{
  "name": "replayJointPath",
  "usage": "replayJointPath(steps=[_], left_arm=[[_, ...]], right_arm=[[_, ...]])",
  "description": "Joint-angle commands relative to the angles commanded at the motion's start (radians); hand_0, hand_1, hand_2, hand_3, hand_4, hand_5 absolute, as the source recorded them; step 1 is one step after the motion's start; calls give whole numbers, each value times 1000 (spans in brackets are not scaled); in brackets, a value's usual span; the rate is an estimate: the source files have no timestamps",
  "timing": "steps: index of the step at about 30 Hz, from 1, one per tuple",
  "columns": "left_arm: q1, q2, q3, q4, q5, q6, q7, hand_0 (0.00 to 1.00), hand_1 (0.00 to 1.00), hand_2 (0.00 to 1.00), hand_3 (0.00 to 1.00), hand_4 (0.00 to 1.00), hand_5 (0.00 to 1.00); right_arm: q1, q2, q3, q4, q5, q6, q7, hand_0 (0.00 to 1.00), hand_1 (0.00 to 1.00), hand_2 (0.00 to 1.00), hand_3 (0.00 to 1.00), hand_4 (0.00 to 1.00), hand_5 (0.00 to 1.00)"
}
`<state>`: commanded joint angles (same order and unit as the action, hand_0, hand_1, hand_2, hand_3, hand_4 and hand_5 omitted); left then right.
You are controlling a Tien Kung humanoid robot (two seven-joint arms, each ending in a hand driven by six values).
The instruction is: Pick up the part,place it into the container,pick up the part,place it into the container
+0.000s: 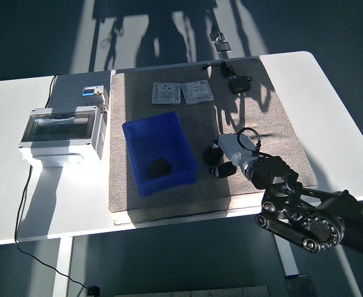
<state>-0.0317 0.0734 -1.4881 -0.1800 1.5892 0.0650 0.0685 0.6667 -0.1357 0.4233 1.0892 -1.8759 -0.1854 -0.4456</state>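
Observation:
A blue container [176, 133] stands on the grey mat, left of centre, with one black part [160, 166] lying inside it. A second black part [210, 154] lies on the mat just right of the container. My right hand [221, 162], silver with black tips, comes in from the lower right and sits right at this part, low over the mat. The hand and its shadow hide how it stands around the part. The left arm does not show.
A grey electrical box with a clear lid [61, 130] stands on the white table [330, 105] at the left. Two grey switch plates [181, 93] lie at the back of the mat [274, 117]. A black adapter with cable [237, 83] lies at the back right.

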Motion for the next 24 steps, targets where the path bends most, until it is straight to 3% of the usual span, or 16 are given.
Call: replayJointPath(steps=[1, 2, 7, 8, 10, 13, 14, 24], left_arm=[[0, 0, 0, 0, 0, 0, 0, 674, 573, 441, 567, 628, 848], [0, 0, 1, 0, -1, 0, 0, 674, 573, 441, 567, 627, 849], [0, 0, 1, 0, 0, 0, 0, 674, 573, 441, 567, 627, 849], [1, 0, 1, 0, 0, 0, 0, 674, 573, 441, 567, 626, 851], [1, 0, 1, 0, 0, -1, 1, 674, 573, 441, 567, 626, 851], [1, 0, 1, 0, 1, -1, 2, 674, 573, 441, 567, 626, 851], [1, 0, 1, 0, 2, -2, 2, 675, 574, 442, 568, 624, 850], [3, -1, 1, 0, -1, 1, 2, 675, 573, 442, 568, 623, 849]], right_arm=[[1, 2, -2, -7, -1, -4, 2, 931, 825, 822, 798, 774, 190], [2, 4, -4, -12, -2, -7, 3, 932, 804, 771, 694, 729, 184], [7, 11, -14, -34, -14, -19, 8, 932, 804, 771, 694, 729, 184], [7, 12, -16, -37, -19, -22, 9, 924, 775, 728, 657, 640, 148], [7, 13, -18, -39, -29, -23, 9, 924, 775, 728, 657, 640, 148], [7, 14, -22, -36, -57, 0, 3, 924, 775, 728, 657, 640, 148], [7, 14, -24, -34, -67, 9, 2, 900, 731, 670, 570, 432, 39], [8, 14, -34, -25, -101, 37, 10, 908, 728, 659, 521, 379, 22]])
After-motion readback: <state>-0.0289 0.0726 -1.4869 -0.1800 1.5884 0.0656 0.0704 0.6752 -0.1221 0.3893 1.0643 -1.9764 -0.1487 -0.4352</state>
